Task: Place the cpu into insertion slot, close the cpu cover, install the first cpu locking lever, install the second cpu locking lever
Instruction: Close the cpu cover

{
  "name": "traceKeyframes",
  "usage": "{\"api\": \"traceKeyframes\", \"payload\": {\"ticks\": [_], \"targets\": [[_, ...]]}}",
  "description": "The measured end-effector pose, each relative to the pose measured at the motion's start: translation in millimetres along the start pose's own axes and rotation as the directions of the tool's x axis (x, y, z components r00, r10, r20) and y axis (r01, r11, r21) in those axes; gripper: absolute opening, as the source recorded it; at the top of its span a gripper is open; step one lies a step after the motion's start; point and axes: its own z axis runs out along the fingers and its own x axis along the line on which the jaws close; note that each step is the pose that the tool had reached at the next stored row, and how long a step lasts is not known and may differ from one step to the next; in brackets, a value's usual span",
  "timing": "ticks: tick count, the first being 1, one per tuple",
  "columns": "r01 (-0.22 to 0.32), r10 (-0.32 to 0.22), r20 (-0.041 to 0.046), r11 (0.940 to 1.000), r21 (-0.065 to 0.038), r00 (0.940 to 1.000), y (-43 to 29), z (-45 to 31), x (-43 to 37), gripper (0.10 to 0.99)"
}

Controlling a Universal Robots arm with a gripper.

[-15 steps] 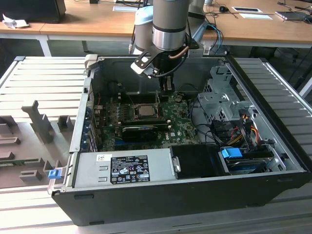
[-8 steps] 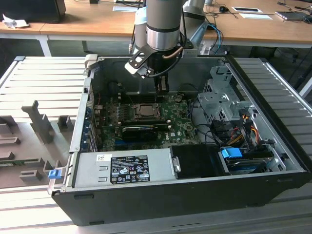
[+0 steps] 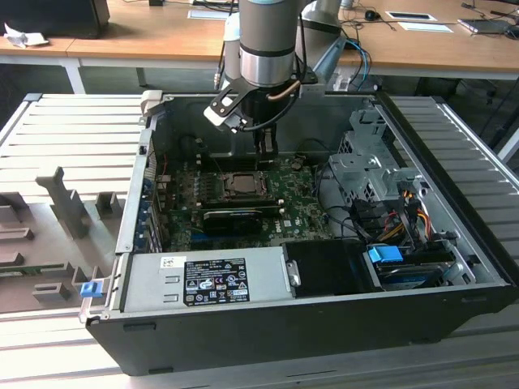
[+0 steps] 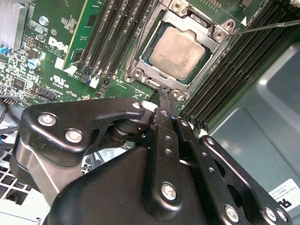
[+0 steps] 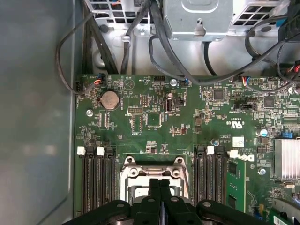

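Note:
The cpu, a small square chip with a silvery-beige top, lies flat in the insertion slot on the green board. The cpu cover, a thin metal frame, lies down around it. A thin lever rod sticks out from one corner of the socket. My gripper is shut, with nothing showing between its black fingers, and its tips hover just beside the socket's edge. In the exterior view the gripper hangs inside the open case, just behind the cpu. In the first wrist view the gripper sits over the socket frame.
Long black memory slots flank the socket on both sides. A long black card lies in front of it. The power supply, a metal drive cage with loose cables and the case walls hem in the board.

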Motion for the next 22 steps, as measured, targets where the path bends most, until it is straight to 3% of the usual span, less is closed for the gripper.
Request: {"api": "traceKeyframes", "payload": {"ticks": [6, 14, 16, 22], "targets": [[0.000, 0.000, -0.0001, 1.0000, 0.000, 1.0000, -4.5, 1.3, 0.1, 0.106], [0.005, -0.005, -0.0003, 1.0000, 0.000, 1.0000, -17.4, 5.0, 0.1, 0.106], [0.012, -0.012, -0.0006, 0.9999, 0.000, 0.9999, -23.9, 6.0, 0.1, 0.106], [0.012, -0.012, -0.0006, 0.9999, 0.000, 0.9999, -29.3, 5.8, 0.2, 0.106]]}}
